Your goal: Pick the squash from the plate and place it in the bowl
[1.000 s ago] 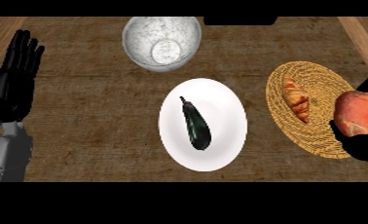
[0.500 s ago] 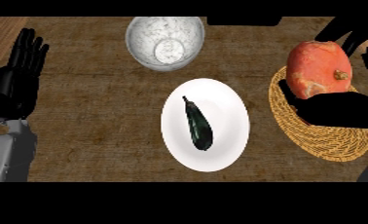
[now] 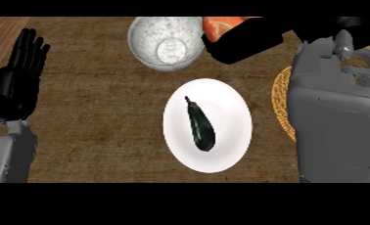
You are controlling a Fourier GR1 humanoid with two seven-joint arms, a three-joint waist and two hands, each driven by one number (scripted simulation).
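Observation:
An orange squash (image 3: 218, 25) shows at the top, just right of the white speckled bowl (image 3: 165, 43) and level with its rim. My right hand (image 3: 249, 39) is curled round the squash and hides most of it. The grey right forearm (image 3: 331, 116) fills the right side. It covers most of the wicker plate (image 3: 283, 102), of which only a left strip shows. My left hand (image 3: 22, 75) rests open at the left edge, fingers up.
A white plate (image 3: 230, 146) lies in the middle of the wooden counter (image 3: 101, 121). A dark green elongated vegetable (image 3: 200, 129) lies on it, below the bowl.
My right hand has carried the orange squash up and left, from above the wicker plate to beside the bowl's right rim. The forearm now covers the wicker plate. The left hand barely moved.

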